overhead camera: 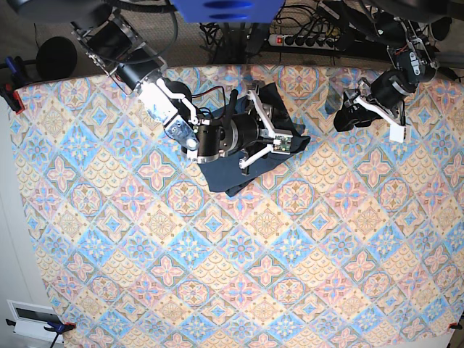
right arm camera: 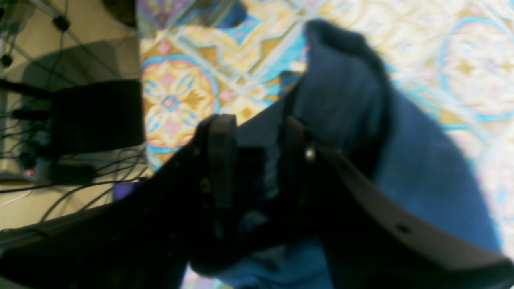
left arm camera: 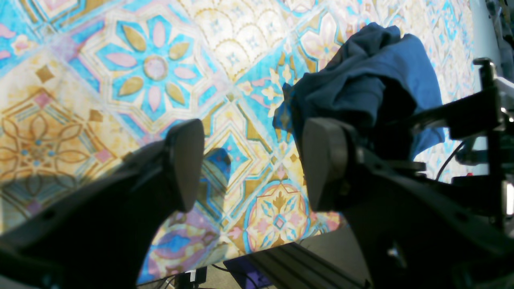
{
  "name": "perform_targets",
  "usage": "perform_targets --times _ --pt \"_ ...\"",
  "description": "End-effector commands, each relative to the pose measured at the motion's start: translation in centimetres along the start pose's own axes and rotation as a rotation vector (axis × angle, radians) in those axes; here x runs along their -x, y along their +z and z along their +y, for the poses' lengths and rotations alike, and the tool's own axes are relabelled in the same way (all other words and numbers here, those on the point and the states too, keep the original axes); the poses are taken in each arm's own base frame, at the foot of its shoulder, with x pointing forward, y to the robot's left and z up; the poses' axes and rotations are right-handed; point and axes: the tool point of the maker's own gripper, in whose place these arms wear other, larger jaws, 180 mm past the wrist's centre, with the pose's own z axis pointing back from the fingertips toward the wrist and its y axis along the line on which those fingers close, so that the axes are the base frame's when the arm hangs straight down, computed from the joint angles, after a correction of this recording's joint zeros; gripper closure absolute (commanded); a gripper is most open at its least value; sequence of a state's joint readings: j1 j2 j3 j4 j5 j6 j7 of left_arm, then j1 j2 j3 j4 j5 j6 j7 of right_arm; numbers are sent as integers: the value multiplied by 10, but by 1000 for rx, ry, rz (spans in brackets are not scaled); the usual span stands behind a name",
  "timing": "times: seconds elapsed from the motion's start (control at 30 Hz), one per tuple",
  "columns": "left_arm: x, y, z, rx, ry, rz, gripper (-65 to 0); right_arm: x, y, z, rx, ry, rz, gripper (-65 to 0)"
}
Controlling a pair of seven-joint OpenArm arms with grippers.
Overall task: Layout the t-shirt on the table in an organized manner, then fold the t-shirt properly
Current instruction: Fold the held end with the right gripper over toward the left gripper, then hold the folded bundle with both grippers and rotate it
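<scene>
Bright, even light in the base view, sharp throughout. Left wrist view: sunlit table (left arm camera: 152,68) washed pale at upper right, finger (left arm camera: 186,160) shadows falling on the tabletop, strong wide-angle bending at the edges. Right wrist view: soft blur overall, t-shirt (right arm camera: 417,168) and fingers (right arm camera: 221,160) unfocused, tabletop overexposed at right.

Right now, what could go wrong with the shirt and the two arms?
1. The shirt lies bunched under the right arm; cloth sits between the right jaws, so it may snag as that arm lifts.
2. The left jaws hang open over bare table, apart from the shirt; one arm alone may drag the heap instead of spreading it.
</scene>
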State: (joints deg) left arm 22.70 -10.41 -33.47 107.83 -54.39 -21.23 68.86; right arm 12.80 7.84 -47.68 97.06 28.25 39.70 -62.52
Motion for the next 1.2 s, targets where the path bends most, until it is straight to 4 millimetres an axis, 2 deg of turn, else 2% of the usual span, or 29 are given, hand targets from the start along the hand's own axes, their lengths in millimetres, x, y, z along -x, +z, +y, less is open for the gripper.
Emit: perform_targets --times 0.0,0.07,0.1,0.17,0.27,0.37,0.43,0.47,0.57,0.63,0.73,0.93,1.0,1.1,1.17 --pt "-11 3 -7 20 -21 -34 -382 -37 14 -2 18 56 -112 -206" --pt "-9 -2 -20 53 -50 -16 -382 -61 36 -7 74 115 -181 -206" --pt "-8 -4 -28 71 -66 -9 -382 -63 47 -13 108 118 -198 -206" --pt "-8 -5 -43 103 -101 -6 -382 -56 68 -31 178 108 -200 -206" --pt "-7 -8 -61 150 -133 1 -365 -41 77 -43 223 59 -188 -206" --pt "-6 -12 -75 187 -145 -1 -292 -39 87 -59 269 21 -219 -206" --pt "-9 -17 -85 216 -159 -3 -229 -31 91 -74 294 -30 -235 -206" --pt "-10 -21 -91 233 -170 -3 -208 -22 90 -80 299 -64 -228 -206" --pt "-10 -27 -102 264 -182 4 -204 10 75 -91 279 -167 -171 -198" --pt "-13 -30 -110 285 -175 -9 -204 35 59 -90 243 -233 -118 -144" --pt "-8 -33 -116 299 -180 5 -202 56 37 -78 198 -235 -28 -48" --pt "16 -44 -136 337 -245 88 -200 65 3 -48 137 -103 64 -46" --pt "23 -45 -142 356 -255 112 -200 58 -10 -37 102 -88 65 -45" --pt "29 -43 -143 364 -248 123 -197 45 -11 -36 101 -71 33 -42" --pt "30 -41 -138 351 -251 128 -196 38 3 -50 148 -67 -1 -42"
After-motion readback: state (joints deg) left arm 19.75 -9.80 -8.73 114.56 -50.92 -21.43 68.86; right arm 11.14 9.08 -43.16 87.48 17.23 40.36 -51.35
